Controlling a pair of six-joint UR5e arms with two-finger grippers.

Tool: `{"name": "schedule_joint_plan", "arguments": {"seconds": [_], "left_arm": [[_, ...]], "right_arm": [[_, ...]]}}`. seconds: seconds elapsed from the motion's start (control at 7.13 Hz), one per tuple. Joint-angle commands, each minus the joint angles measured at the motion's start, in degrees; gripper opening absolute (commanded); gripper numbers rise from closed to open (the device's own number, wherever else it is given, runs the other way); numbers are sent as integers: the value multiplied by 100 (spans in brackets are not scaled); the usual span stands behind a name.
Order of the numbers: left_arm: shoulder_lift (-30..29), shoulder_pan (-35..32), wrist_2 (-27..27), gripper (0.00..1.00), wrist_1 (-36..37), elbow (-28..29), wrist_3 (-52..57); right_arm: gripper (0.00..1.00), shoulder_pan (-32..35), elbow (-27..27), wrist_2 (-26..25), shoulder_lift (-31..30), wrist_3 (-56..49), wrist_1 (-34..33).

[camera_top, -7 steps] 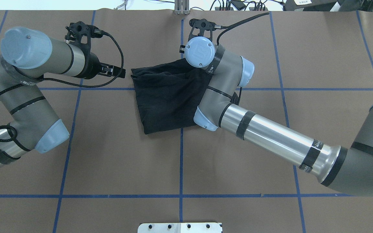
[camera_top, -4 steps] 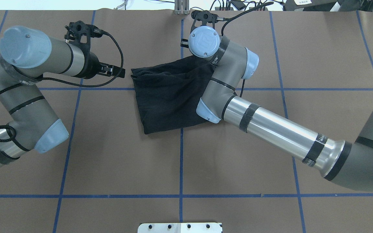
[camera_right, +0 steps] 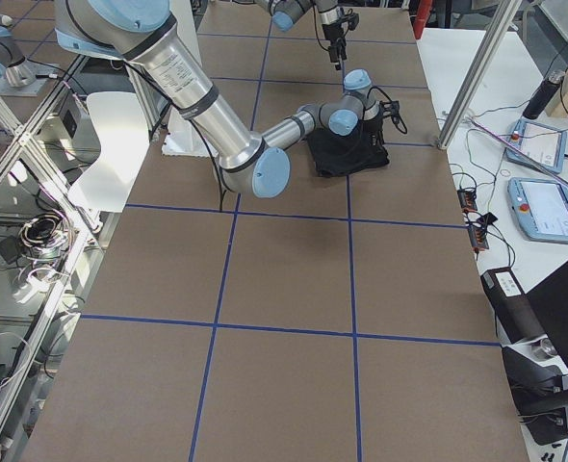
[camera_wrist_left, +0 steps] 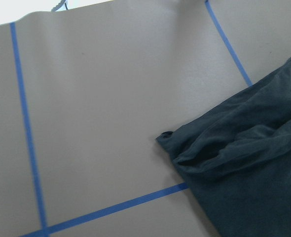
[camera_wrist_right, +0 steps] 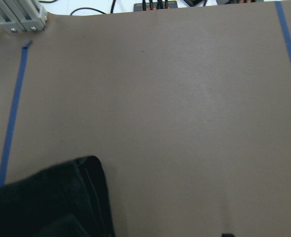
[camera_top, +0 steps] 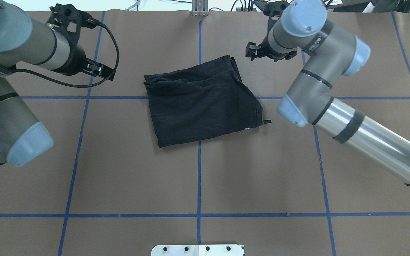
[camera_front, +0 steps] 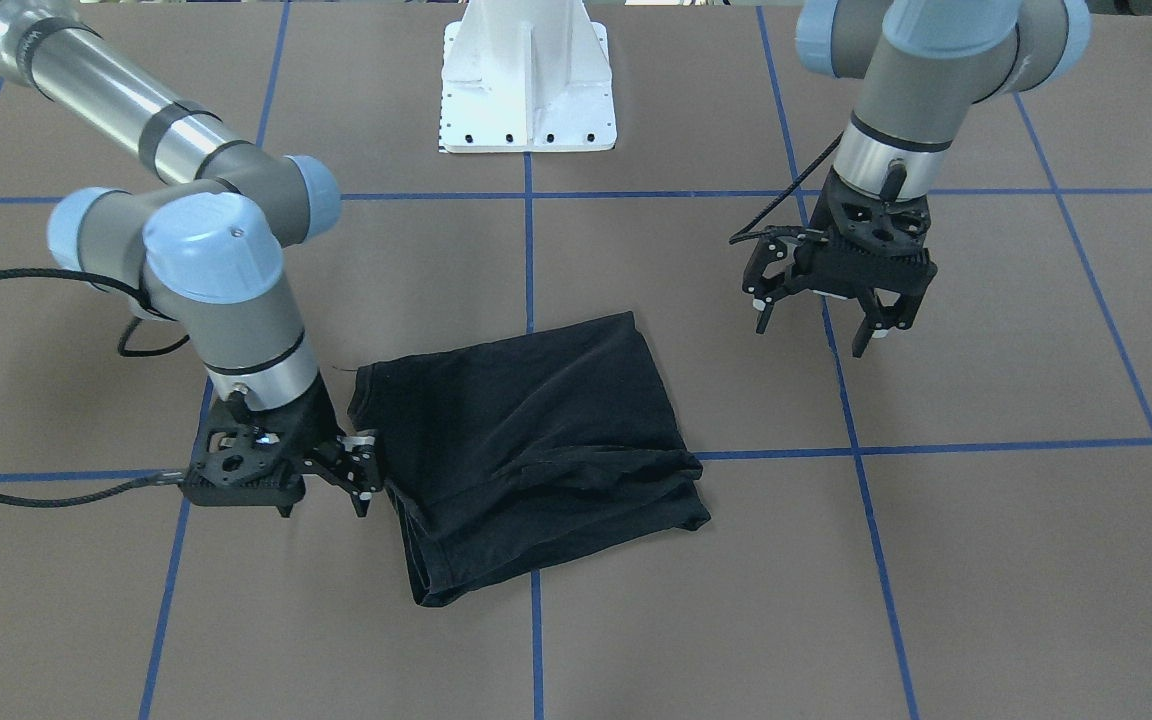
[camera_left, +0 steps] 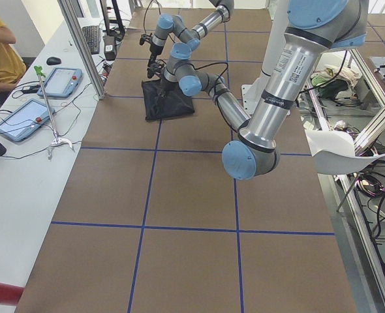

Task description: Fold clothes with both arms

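Brown paper-covered surface [camera_top: 119,170], gridded with blue tape lines [camera_top: 199,177]. Silver-grey jointed right arm with light blue caps [camera_top: 351,131] reaches in long, wrist near the far right corner of the cloth. The matching left arm [camera_top: 12,46] sits well apart from the cloth on the other side. Black cotton T-shirt [camera_top: 198,103] lies between them, mid-surface toward the side far from the robot, over a tape crossing. It is folded to a rough rectangle, skewed to the grid, plain black up, no print showing. Layers look loose: ridges across the top, far left corner bunched. Likely risks: a pinch at an edge takes only the top layer and peels the fold open; a shallow bite slips and drops the flap crooked; uneven travel of the two arms twists the packet further; the right wrist, this close, snags the hem and drags the pile. Left arm's jaws: spread wide, tips pointing down, empty, clear of the cloth, apparently raised off the surface. Right arm's jaws: appear spread too, holding nothing, just beside the shirt's edge in the front-facing view, a gap showing from overhead; clear of the surface
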Motion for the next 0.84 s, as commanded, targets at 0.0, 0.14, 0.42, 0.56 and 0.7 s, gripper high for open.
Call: {"name": "schedule_joint_plan", "arguments": {"seconds": [0.0,0.14,0.42,0.56,0.7], "left_arm": [[675,-847,-663,100,652,-728,1242],[1020,-1444,-1338,100,652,-723,1683],[1828,-2035,-1467,100,669,-566,2143],[2145,-2300,-1424,100,661,-321,2492],[2531,-2903,-1511,100,539,-5,3444]], "right_arm": [[100,780,1814,965,-1403,-1433,-1120],[100,1218,2117,1403,-1906,-2040,-1141],[100,2308,2111,2458,-2873,-3777,-1158],[100,2669,2076,2497,-3400,-4648,-1150],[100,3143,1928,2515,-3770,-5327,-1141]]}}
